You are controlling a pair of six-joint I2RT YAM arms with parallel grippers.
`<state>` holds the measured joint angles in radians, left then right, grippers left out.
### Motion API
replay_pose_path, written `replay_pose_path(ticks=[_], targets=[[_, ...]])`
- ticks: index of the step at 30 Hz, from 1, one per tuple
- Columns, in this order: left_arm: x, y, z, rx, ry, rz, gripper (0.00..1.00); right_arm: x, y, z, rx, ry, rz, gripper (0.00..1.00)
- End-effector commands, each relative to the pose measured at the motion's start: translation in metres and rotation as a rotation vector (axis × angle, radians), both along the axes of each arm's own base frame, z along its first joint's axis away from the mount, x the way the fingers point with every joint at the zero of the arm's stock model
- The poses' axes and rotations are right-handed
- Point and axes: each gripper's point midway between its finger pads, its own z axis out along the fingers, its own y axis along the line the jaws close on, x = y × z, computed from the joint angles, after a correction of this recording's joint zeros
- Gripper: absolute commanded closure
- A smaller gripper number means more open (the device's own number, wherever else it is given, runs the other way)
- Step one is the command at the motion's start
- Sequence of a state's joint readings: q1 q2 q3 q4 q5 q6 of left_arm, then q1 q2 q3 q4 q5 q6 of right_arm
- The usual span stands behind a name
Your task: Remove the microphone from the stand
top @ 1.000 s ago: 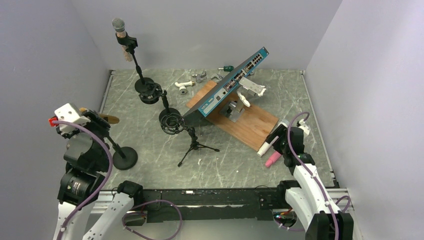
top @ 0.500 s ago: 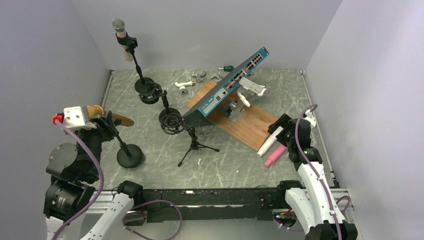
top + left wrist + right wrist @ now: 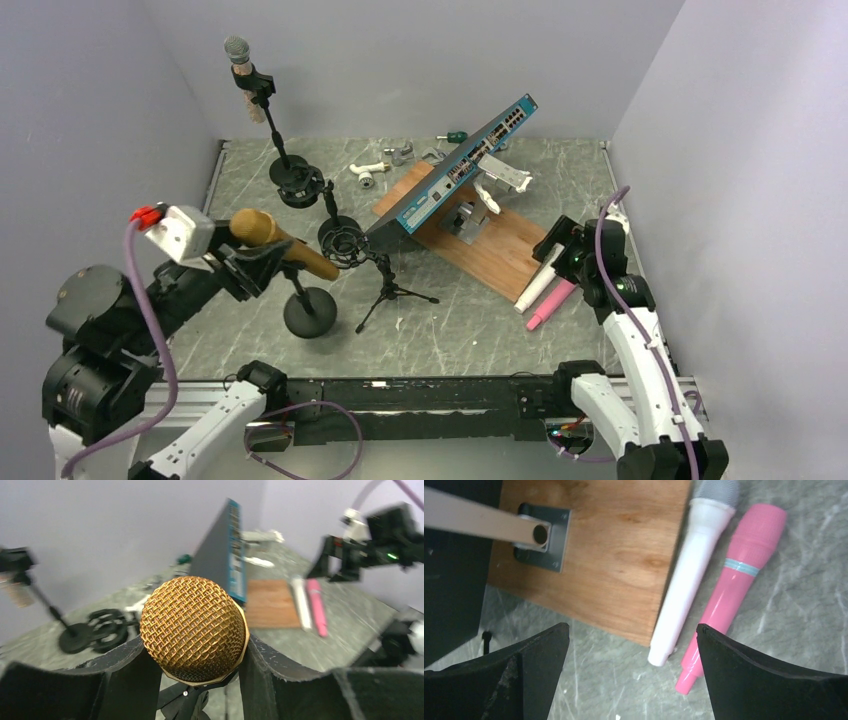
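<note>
Moved: microphone (image 3: 282, 240) and stand (image 3: 309, 312), shifted rightward.
Left hand (image 3: 195, 672): I clamp the microphone handle.
Right hand (image 3: 630, 635): open; I should pin the stand.

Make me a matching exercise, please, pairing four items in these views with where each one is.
Items:
1. gold microphone
2. pink microphone
3. silver-headed microphone
4. network switch

Places:
A. propped at a tilt over the wooden board
B. lying on the table beside the white microphone
C. between the fingers of the left end effector
D. on a tall stand at the back left

Pairs: 1-C, 2-B, 3-D, 4-A
</note>
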<state>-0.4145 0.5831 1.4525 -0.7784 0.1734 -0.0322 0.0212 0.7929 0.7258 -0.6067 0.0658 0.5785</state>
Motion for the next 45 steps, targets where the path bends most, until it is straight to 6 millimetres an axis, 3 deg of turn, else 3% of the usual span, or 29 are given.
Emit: replay_pose_path(ticks=[1, 6, 14, 22, 26, 31, 38, 41, 45], targets=[[-0.032, -0.05, 0.021, 0.01, -0.062, -0.354, 1.0, -0.005, 0.027, 0.024, -0.006, 0.001, 0.109, 0.0], [-0.045, -0.083, 0.025, -0.049, -0.051, -0.588, 1.0, -0.015, 0.073, 0.047, -0.046, -0.021, 0.256, 0.0], [-0.028, -0.122, 0.027, -0.134, 0.007, -0.794, 1.0, -0.037, 0.122, 0.076, -0.022, -0.066, 0.432, 0.0], [-0.007, -0.176, -0.02, -0.041, 0.072, -0.772, 1.0, -0.075, 0.184, 0.124, 0.162, -0.247, 0.779, 0.0], [0.007, -0.184, -0.033, -0.06, 0.056, -0.719, 1.0, -0.096, 0.2, 0.144, 0.17, -0.347, 0.875, 0.0], [0.015, -0.189, -0.046, -0.082, 0.052, -0.69, 1.0, -0.122, 0.239, 0.159, 0.232, -0.449, 1.051, 0.0], [0.016, -0.183, -0.044, -0.11, -0.009, -0.637, 1.0, -0.135, 0.279, 0.167, 0.123, -0.512, 1.103, 0.0], [0.012, -0.179, -0.039, -0.133, -0.06, -0.638, 1.0, -0.134, 0.282, 0.166, 0.094, -0.515, 1.092, 0.0], [0.006, -0.178, -0.042, -0.126, -0.095, -0.659, 1.0, -0.129, 0.265, 0.165, 0.089, -0.536, 1.03, 0.0]])
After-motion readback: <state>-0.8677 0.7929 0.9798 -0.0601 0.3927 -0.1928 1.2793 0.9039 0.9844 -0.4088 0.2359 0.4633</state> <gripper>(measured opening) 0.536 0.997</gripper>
